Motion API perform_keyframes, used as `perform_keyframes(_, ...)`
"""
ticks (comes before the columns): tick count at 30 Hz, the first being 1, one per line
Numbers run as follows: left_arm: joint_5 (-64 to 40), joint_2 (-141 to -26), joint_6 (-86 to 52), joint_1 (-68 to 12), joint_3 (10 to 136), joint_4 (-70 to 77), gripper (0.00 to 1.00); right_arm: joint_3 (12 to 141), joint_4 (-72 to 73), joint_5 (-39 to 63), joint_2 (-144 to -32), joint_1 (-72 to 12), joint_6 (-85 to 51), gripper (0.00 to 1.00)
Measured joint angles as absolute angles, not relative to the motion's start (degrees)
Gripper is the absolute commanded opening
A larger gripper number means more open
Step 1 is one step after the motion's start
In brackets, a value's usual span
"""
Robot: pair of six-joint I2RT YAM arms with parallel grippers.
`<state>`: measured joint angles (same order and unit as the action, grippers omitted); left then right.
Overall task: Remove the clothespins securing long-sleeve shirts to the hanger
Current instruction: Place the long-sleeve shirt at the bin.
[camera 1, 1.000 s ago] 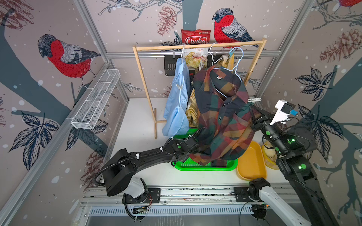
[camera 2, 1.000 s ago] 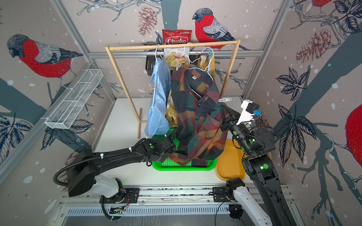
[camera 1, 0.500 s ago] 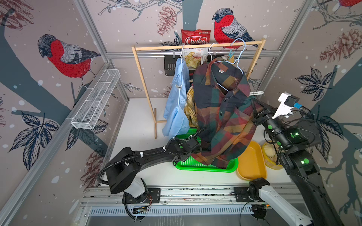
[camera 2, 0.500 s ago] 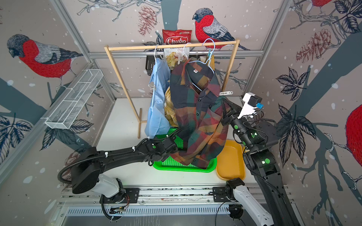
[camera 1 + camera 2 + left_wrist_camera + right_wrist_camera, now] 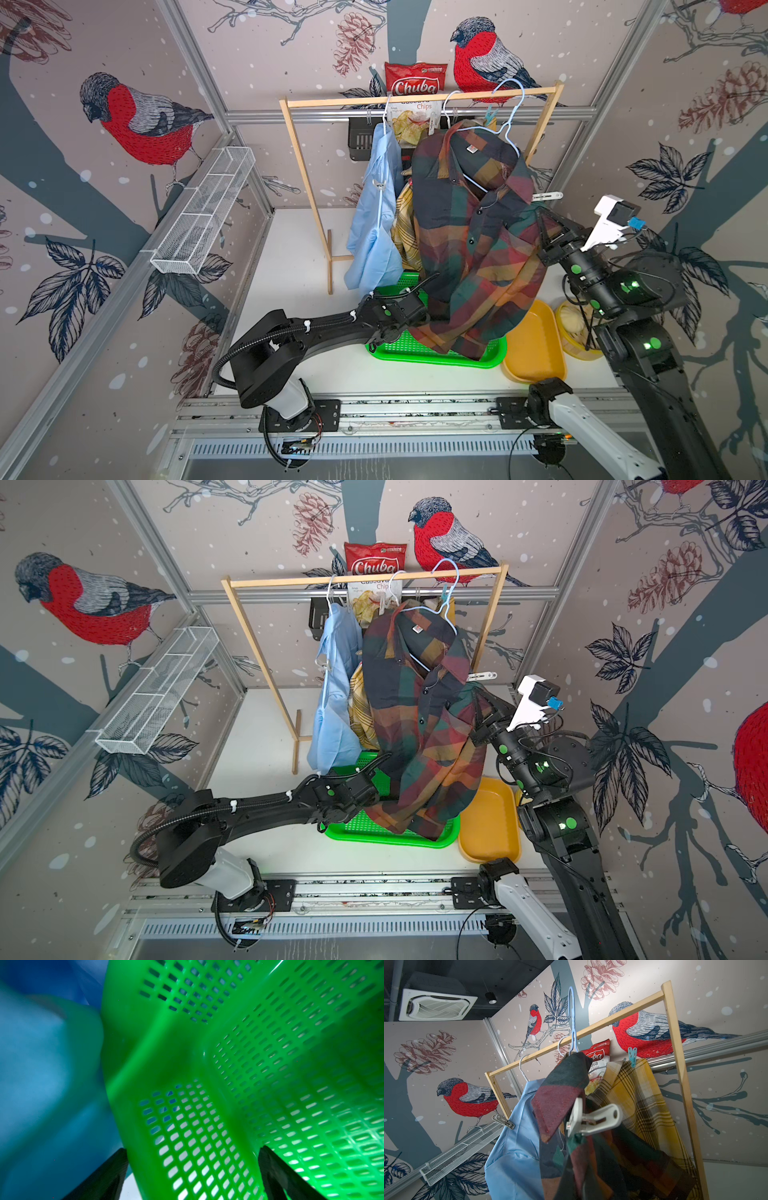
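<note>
Risk of a fall: right gripper [image 5: 545, 226], closed on the dark plaid shirt [image 5: 469, 249] beside its white clothespin [image 5: 593, 1120], could tug the blue hanger [image 5: 509, 120] off the wooden rail [image 5: 415, 99]; left gripper [image 5: 193, 1148] hangs open over the green basket [image 5: 207, 1064].

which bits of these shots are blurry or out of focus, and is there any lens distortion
Left wrist view: light blue shirt is a soft blur, green basket sharper. Right wrist view: white clothespin soft, dark plaid shirt smeared close to the lens. Both top views: sharp throughout, wide-angle lens splays the walls outward.
</note>
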<state>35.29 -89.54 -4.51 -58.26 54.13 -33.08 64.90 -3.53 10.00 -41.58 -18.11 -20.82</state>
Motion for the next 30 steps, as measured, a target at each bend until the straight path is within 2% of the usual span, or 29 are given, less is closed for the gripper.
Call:
perform_keyframes(9, 31.4, -87.0, -4.6, -58.3, 54.4, -31.9, 0.96, 64.6, -3.1, 10.0, -42.8, -18.1, -20.7, 0.0)
perform_keyframes(19, 20.8, -76.2, -5.2, -58.5, 57.7, -29.8, 0.96, 59.8, -2.0, 12.7, -40.1, -18.1, -20.9, 0.0)
perform_keyframes(30, 19.5, -69.2, -7.2, -58.5, 63.3, -27.2, 0.95, 57.3, -3.7, 16.0, -34.3, -18.1, -20.7, 0.0)
